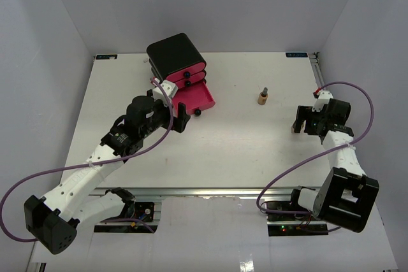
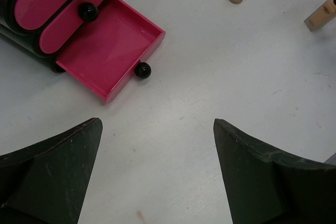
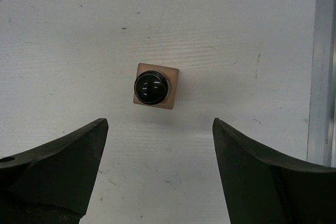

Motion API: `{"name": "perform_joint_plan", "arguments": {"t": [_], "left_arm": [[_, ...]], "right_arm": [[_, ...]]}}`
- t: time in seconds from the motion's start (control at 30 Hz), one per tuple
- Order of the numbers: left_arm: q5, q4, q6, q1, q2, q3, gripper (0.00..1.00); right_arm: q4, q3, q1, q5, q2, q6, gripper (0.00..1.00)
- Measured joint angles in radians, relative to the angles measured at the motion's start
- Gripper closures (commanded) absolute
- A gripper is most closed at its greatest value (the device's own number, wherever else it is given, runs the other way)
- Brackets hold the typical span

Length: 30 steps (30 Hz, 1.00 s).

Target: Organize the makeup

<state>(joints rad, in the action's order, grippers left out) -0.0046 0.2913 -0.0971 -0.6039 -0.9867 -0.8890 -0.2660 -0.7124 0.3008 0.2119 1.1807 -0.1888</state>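
From above, a black box [image 1: 171,54] with pink drawers stands at the back of the white table [image 1: 242,157]. Its bottom drawer [image 1: 199,97] is pulled out, I think so the makeup can go inside. One tan bottle [image 1: 262,97] stands alone in the middle, well away from the drawer. The left gripper [image 1: 173,106] hovers just beside the drawer. The right gripper [image 1: 307,111] hangs near the right side of the table. Another tan bottle shows here, partly hidden by its fingers.

In the left wrist view, the left gripper's two dark fingers [image 2: 58,166] are wide apart and hold nothing. Only bare table lies between them. The pink drawer looks empty. The tan bottle is near the top. A second bottle [image 2: 320,15] pokes in at the right edge. Both are far from this gripper.

The right wrist view looks straight down on a bottle, and I think it is the second bottle. It stands up straight, close to the metal rail [image 3: 321,66] at the table's edge. It has a square tan body and a round, shiny black cap. The right gripper's fingers are spread wide, one on each side, and they do not touch it. It looks lined up to come down and grab the bottle. The bottle is small and smooth, so it could tip or slip.
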Motion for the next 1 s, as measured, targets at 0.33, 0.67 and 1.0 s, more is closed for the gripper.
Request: {"name": "perform_joint_plan", "arguments": {"t": [0.33, 0.67, 1.0], "left_arm": [[-0.004, 0.000, 0.000, 0.004, -0.001, 0.000, 0.02], [-0.003, -0.008, 0.000, 0.009, -0.010, 0.010, 0.02], [0.006, -0.008, 0.000, 0.016, -0.021, 0.013, 0.02]], "right_arm": [[0.063, 0.000, 0.000, 0.027, 0.138, 0.044, 0.26], [0.122, -0.011, 0.000, 0.054, 0.215, 0.073, 0.40], [0.179, -0.011, 0.000, 0.053, 0.222, 0.073, 0.65]]}}
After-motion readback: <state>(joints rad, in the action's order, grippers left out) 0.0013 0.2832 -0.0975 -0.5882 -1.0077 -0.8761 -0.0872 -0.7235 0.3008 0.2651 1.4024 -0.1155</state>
